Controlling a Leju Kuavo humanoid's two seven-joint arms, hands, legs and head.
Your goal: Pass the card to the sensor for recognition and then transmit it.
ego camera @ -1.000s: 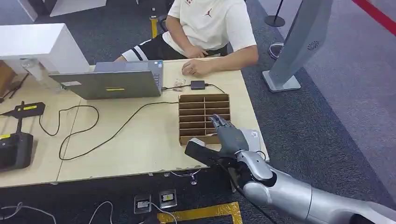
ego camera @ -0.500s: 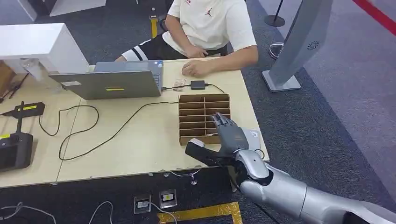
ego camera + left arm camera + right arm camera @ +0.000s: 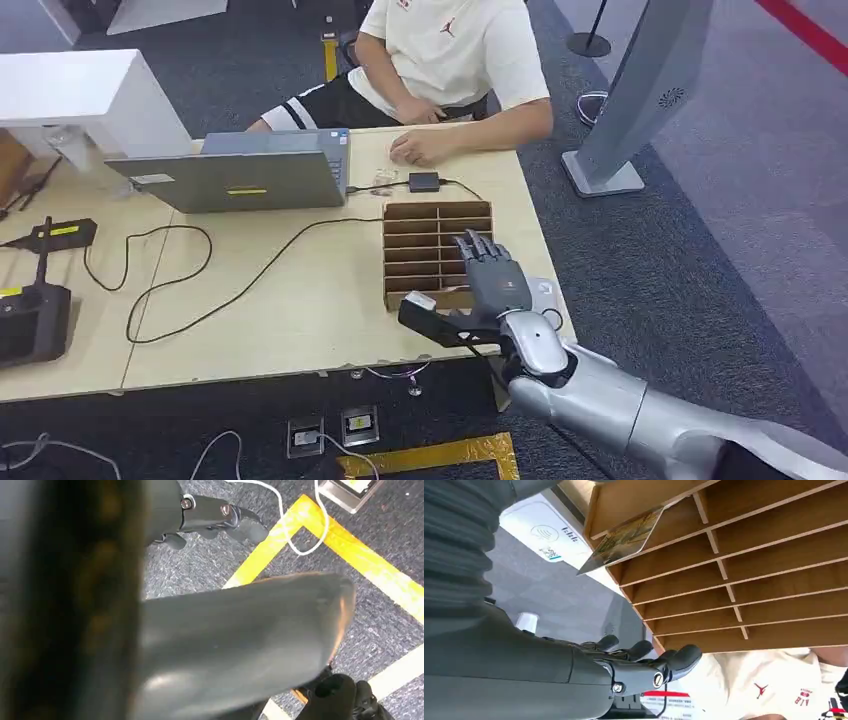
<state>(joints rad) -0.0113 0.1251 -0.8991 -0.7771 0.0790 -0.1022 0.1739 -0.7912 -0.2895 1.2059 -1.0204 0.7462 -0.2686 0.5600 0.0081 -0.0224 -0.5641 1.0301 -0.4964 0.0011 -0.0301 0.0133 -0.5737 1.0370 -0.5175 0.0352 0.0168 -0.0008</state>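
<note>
Right wrist view: card (image 3: 621,540), thin, stiff, likely slippery, leans in rack (image 3: 744,555); pinch its free edge; right hand (image 3: 644,665) fingers released.

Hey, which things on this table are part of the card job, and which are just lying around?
Part of the job:
card, standing in the wooden slotted tray
white card sensor beside the tray
right hand, over the tray, holding nothing

Just lying about:
laptop
black cable
black device at the table's edge
small black adapter
</note>
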